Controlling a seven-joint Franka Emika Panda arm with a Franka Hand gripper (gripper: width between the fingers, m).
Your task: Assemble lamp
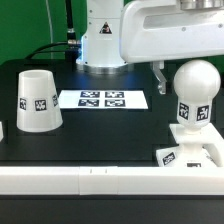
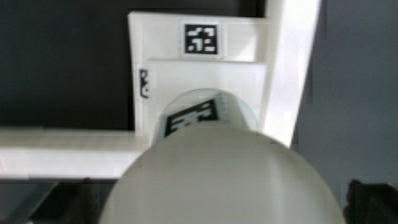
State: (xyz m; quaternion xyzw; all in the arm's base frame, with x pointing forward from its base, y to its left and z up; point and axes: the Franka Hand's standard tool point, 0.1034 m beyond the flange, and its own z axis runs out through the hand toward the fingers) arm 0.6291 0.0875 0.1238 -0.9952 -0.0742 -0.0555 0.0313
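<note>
Bulb (image 1: 193,92) stands upright with its stem on the flat square base (image 1: 190,153) at the exterior view's right end of the black worktop (image 1: 100,135), close to the white rail (image 1: 90,182) along the near edge. Above it hangs the gripper (image 2: 201,203), released, with one grey finger (image 1: 160,78) just beside the round head and not touching it. The shade (image 1: 38,100) stands narrow end up well apart at the exterior view's left, to the left of the marker board (image 1: 103,99).
</note>
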